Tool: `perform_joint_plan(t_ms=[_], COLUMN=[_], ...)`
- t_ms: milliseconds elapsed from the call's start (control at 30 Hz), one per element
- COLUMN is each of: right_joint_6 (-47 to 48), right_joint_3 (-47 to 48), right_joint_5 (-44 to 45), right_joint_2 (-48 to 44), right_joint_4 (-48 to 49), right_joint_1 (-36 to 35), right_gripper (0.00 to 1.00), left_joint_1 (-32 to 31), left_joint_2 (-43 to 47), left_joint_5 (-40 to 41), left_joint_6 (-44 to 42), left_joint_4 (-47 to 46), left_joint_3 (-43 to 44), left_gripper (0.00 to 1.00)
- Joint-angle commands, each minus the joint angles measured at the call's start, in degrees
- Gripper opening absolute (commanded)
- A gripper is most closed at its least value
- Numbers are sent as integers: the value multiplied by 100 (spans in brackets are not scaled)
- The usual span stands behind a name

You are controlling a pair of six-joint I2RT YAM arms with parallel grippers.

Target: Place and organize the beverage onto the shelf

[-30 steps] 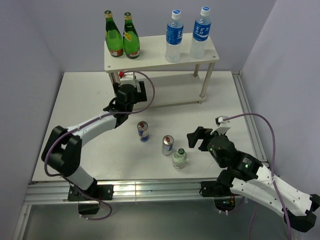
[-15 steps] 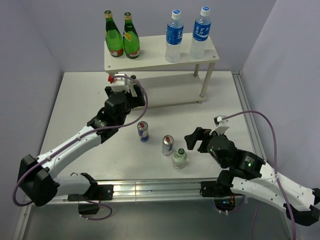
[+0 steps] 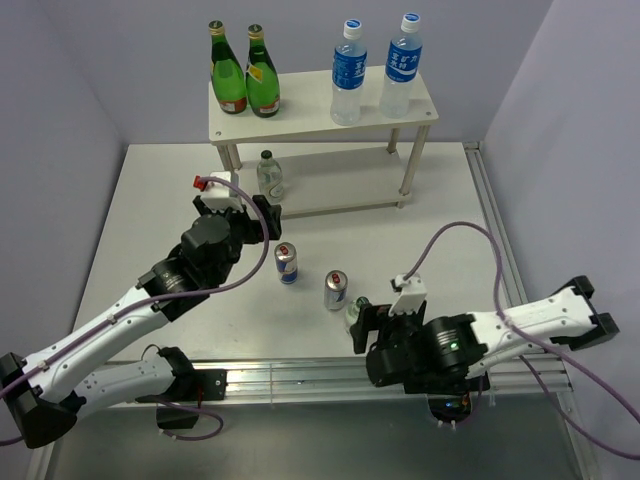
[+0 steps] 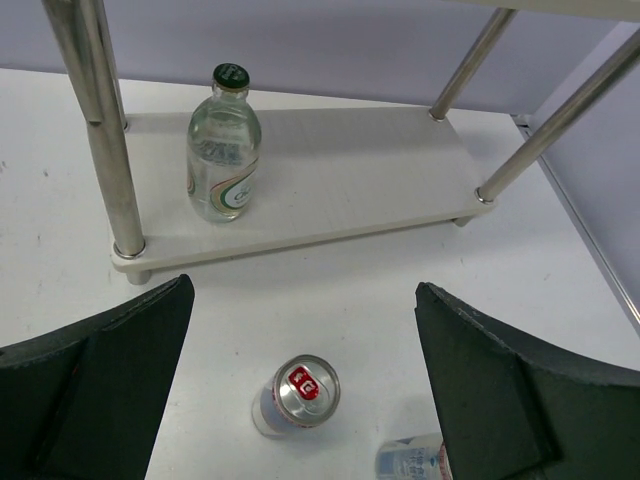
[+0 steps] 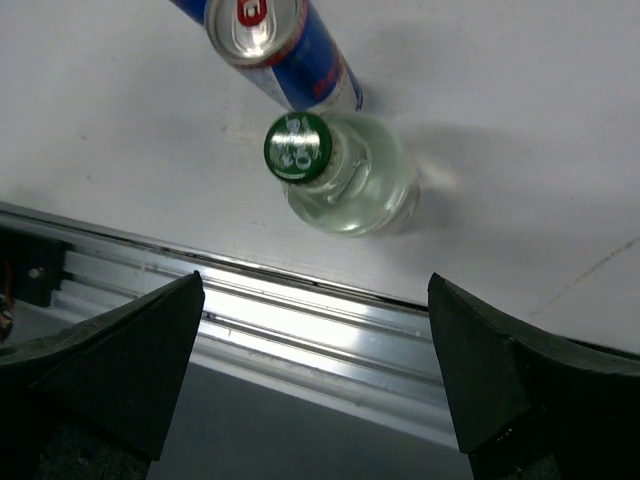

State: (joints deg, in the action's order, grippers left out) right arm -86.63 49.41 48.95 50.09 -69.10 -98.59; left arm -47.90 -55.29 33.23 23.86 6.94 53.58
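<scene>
The cream-white shelf [image 3: 320,108] holds two tall blue-labelled water bottles [image 3: 348,72] [image 3: 401,66] on its top board. One small green-capped bottle [image 3: 268,177] stands on the lower board, also in the left wrist view [image 4: 223,150]. Two blue-silver cans [image 3: 287,264] [image 3: 336,290] and the other small green-capped bottle [image 3: 357,314] stand on the table. My left gripper [image 3: 262,210] [image 4: 303,288] is open and empty above the left can [image 4: 298,393]. My right gripper [image 3: 372,338] [image 5: 315,282] is open and empty, just nearer than the small bottle [image 5: 350,185].
Two green glass bottles [image 3: 228,78] [image 3: 262,76] stand on the top board's left end. The shelf's metal posts [image 4: 105,150] frame the lower board [image 4: 380,170]. The aluminium front rail [image 5: 300,320] of the table lies under my right gripper. A purple cable [image 3: 470,235] loops over the right side.
My left gripper has drawn back from the shelf, leaving the small bottle on the lower board. My right arm has swung down towards the near edge, to the small bottle there.
</scene>
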Motion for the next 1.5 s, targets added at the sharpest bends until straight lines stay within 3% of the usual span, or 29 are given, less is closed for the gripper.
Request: perform_joint_plan(t_ms=[0,267,433,700,1233,1467], right_joint_6=[-2076,-2112,-918,-1303,-3921,-4160], right_joint_3=[123,-932,-1434,-1170,-1206,-1144], right_joint_5=[545,958,1213,1784,2813,3024], right_joint_2=[607,511,659,1714,3585,3974], right_joint_4=[-1334,159,1599,1532,487,450], right_joint_1=[-450,-486,-364,-354,-29,173], right_gripper=[100,100,100,100,100,96], left_joint_1=[-158,-176,-185,-185,-229,-237], left_joint_2=[202,308,387,431,378,352], left_joint_5=[210,122,96,113,96,104], left_joint_6=[102,146,163,163,137,137], left_joint_4=[132,79,-26,-79,-202,-184], left_joint_3=[-67,-216,-348,-480,-586,-559], left_gripper=[99,99,99,99,99,99])
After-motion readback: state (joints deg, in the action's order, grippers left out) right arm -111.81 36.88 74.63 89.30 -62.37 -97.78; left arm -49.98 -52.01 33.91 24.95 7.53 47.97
